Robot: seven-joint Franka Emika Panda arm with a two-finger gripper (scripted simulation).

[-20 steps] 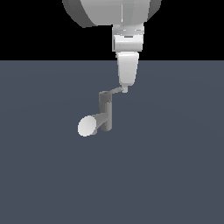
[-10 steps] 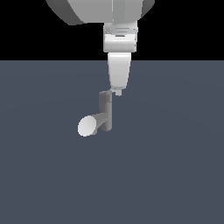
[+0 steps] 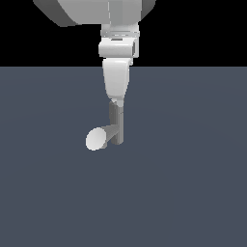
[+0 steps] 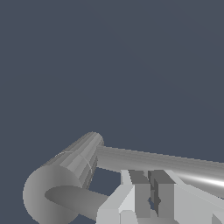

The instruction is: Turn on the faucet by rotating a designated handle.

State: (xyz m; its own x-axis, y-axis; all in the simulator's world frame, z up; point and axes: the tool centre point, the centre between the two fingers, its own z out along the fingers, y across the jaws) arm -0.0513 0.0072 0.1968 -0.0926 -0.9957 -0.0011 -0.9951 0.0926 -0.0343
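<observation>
The faucet [image 3: 117, 126] is a small grey upright post with a pale cone spout [image 3: 98, 138] pointing to the exterior view's left. My gripper [image 3: 116, 101] hangs straight down with its tips at the post's top cap, hiding the handle in that view. In the wrist view the post [image 4: 70, 168] recedes from its round cap, and the spout [image 4: 175, 164] runs off sideways. The handle [image 4: 81, 202], a thin flat lever, reaches from the cap to my gripper [image 4: 151, 186]. The fingers [image 4: 140, 197] stand close together, shut on nothing, with one side against the lever's end.
The faucet stands on a flat, dark blue-grey floor [image 3: 193, 193] that fills both views. Beyond its far edge the background is black. The large white arm [image 3: 103, 12] comes down from above.
My gripper has moved toward the exterior view's left. The handle, which stuck out to the right of the post, has swung round with it and now lies behind the gripper.
</observation>
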